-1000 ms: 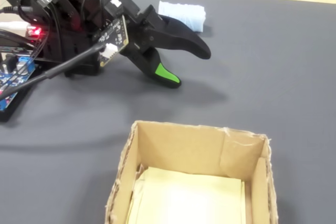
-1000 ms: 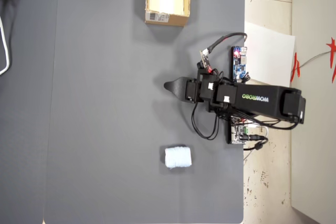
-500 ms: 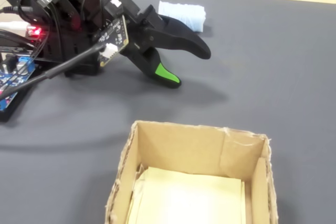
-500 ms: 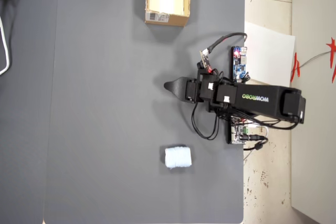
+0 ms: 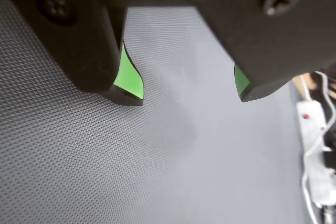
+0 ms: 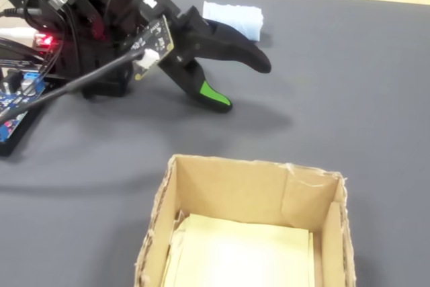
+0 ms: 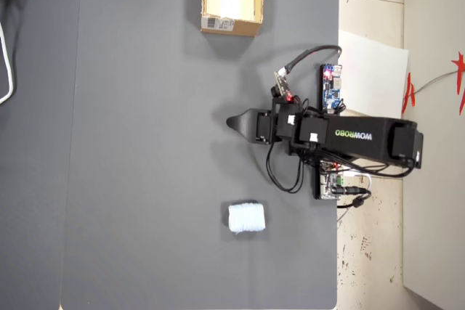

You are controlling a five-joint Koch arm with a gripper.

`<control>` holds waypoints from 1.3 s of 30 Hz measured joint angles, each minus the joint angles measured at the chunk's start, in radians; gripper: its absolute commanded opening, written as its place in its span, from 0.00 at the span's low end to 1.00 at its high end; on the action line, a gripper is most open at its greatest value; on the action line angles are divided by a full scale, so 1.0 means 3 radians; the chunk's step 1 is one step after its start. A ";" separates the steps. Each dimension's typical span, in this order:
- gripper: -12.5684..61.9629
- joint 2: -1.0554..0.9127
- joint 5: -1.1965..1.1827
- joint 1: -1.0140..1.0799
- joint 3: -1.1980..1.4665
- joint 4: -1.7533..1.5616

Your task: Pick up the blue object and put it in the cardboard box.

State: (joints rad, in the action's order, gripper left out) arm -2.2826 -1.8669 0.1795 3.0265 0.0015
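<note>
little differs: gripper (image 6: 243,87) spread and empty, wrist slightly shifted, blue object (image 7: 247,218) unmoved.

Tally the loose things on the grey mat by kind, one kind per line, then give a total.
Pale blue sponge-like block: 1
Cardboard box: 1
Total: 2
</note>
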 measured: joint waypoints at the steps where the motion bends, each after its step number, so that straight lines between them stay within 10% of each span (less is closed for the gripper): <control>1: 0.62 0.0000 -0.0005 -0.0020 -0.0056 0.0107; 23: 0.61 0.0644 -0.2127 -0.1544 -0.1764 0.2265; 39: 0.62 0.1488 -0.1493 -0.2173 -0.3267 0.3738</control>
State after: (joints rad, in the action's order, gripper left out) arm -1.8362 -2.3148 -0.4725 2.0463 1.1229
